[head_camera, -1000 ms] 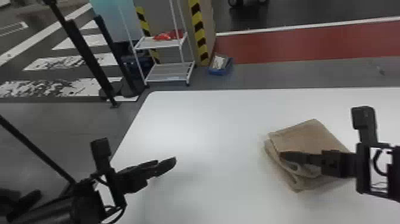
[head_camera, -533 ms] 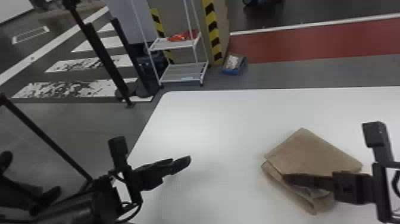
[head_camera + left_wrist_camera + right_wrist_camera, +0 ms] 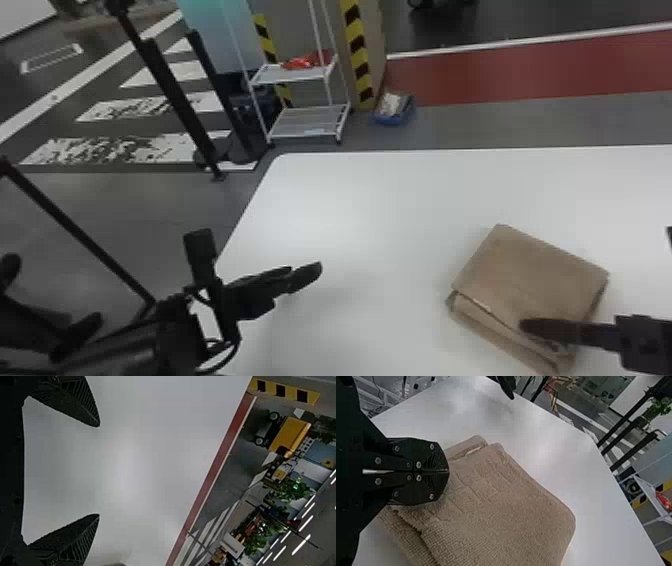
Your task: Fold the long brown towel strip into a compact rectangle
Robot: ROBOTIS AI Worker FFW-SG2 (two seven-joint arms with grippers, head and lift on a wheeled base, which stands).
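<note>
The brown towel [image 3: 530, 280] lies folded into a thick, roughly rectangular stack on the right part of the white table, its layered edge facing the near left. Over its near part is my right gripper [image 3: 526, 325]. In the right wrist view, the right gripper [image 3: 448, 471] has its fingers pressed together, tips against or just above the towel [image 3: 506, 506]; whether any cloth is pinched cannot be told. Well to the left of the towel, my left gripper [image 3: 304, 276] hangs above the table's left part. The left gripper [image 3: 99, 471] is open, with bare tabletop between its fingers.
The white table [image 3: 380, 210] has its left edge beneath the left arm. Beyond its far edge stand a white wire rack [image 3: 305, 122] and a blue bin [image 3: 393, 112] on the floor. Black posts [image 3: 175, 95] rise at the far left.
The head view has shifted. The towel has slid toward the table's near side and its top layer looks flatter; my right gripper has moved nearer and rightward. My left gripper has hardly moved.
</note>
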